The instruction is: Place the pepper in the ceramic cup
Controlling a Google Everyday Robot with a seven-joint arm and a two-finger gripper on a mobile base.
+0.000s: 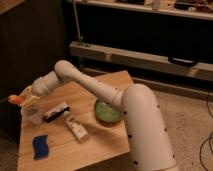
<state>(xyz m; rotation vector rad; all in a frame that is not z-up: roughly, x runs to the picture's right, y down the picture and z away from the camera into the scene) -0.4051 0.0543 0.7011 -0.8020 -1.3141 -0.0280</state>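
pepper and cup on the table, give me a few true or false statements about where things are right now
1. The pepper is held at the gripper, up near the left edge of the table. True.
2. The pepper already lies inside the cup. False: it is above and to the left of the cup's rim, not in it.
3. The green bowl sits to the right of the cup. True.
4. The blue sponge is inside the bowl. False: it lies flat on the table near the front left corner.
5. The white tube stands upright. False: it lies on its side between cup and bowl.
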